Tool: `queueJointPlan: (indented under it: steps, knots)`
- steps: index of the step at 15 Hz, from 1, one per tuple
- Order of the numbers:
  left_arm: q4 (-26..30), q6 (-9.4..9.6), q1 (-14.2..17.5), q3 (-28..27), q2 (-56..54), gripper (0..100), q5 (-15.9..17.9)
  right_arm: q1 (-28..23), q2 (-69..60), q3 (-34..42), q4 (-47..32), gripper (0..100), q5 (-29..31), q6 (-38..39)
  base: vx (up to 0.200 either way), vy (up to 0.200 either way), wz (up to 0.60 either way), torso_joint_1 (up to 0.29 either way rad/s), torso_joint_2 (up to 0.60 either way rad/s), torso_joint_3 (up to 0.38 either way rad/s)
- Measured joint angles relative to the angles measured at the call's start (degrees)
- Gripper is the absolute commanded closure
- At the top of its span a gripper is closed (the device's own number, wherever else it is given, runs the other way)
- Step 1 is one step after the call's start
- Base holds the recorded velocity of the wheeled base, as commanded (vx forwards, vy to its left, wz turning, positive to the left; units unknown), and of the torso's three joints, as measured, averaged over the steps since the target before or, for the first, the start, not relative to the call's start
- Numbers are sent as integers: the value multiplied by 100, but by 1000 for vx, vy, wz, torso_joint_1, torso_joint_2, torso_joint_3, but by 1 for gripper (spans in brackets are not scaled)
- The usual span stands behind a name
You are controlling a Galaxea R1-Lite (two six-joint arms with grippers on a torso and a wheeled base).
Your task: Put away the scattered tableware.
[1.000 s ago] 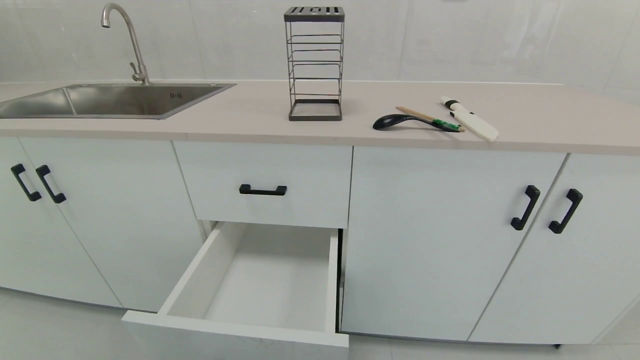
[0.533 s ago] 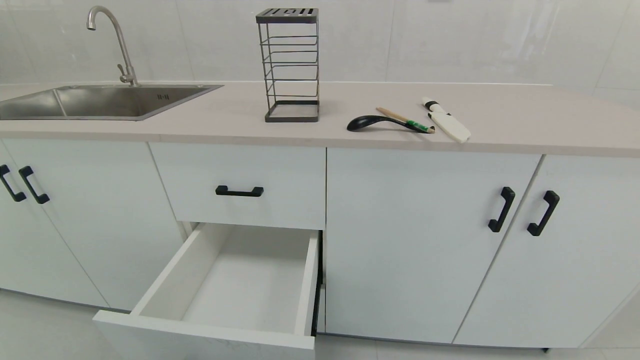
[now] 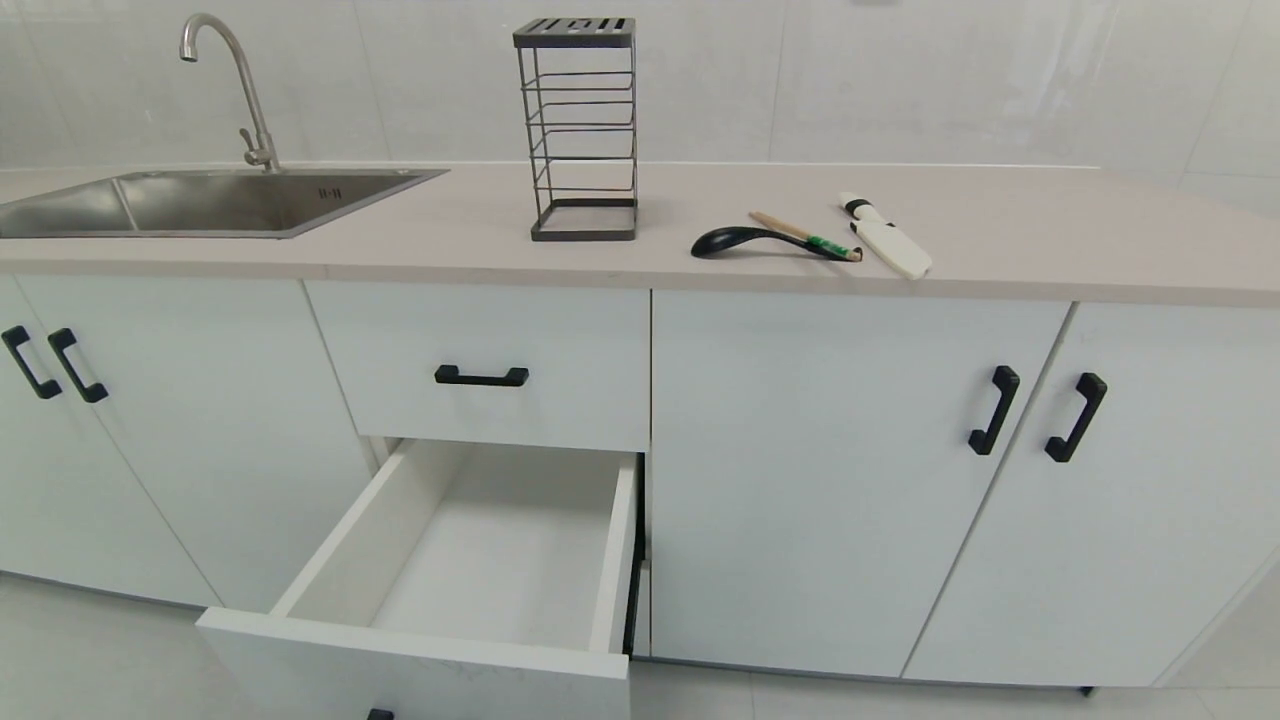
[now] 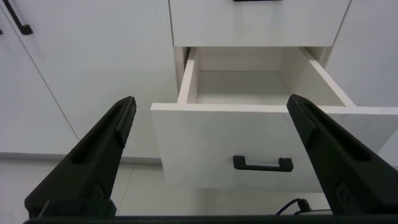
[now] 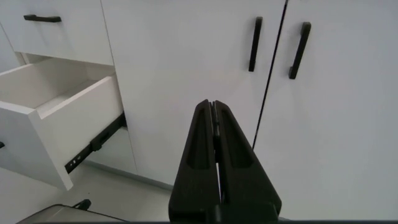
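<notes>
Left gripper [image 4: 211,102] hangs low before the pulled-out drawer [image 4: 249,143] with its jaws spread wide. The right gripper [image 5: 214,107] faces the cupboard doors [image 5: 186,56] with its jaws pressed together, holding nothing.

The tableware lies untouched near the worktop's [image 3: 1050,230] front edge. The black spoon [image 3: 730,242] has its handle meeting the green-banded end of a wooden stick [image 3: 795,233], and a white utensil [image 3: 890,247] lies just beside them. A wire rack [image 3: 582,130] stands further along toward the sink [image 3: 60,232] at the left end.

The step in hand looks like the approach. The right arm is nearer, so it should rise above the worktop, open, and probably take the white utensil first, since it lies free of the crossing pair.

Against the earlier frames the whole head view has slid sideways, then slightly up. That is the camera moving; the pieces keep their places.
</notes>
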State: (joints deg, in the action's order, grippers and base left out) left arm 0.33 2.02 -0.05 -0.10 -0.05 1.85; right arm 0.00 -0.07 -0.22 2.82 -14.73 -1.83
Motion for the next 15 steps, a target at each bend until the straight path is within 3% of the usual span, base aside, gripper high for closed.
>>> queueJointPlan:
  steps: [1, 2, 5, 10, 15]
  knots:
    - [0, 0, -5, 0, 0, 0, 0, -5, 15, -178, 9, 100, -76, -17, 0, 0, 0, 0, 0, 0]
    - [5, 0, -6, 0, 0, 0, 0, -11, 73, -482, 9, 0, -119, -27, 0, 0, 0, 0, 0, 0]
    - [2, -6, -5, 0, 2, 0, 0, -16, 947, -1976, 104, 0, -574, -219, 0, 0, 0, 0, 0, 0]
    - [5, -44, -5, 0, 5, 0, -9, 350, 4561, -5268, -134, 0, -1300, -602, 0, 0, 0, 0, 0, 0]
    - [5, -55, -5, 0, 5, 0, -9, 1708, 7678, -7323, -519, 0, -423, -879, 0, 0, 0, 0, 0, 0]
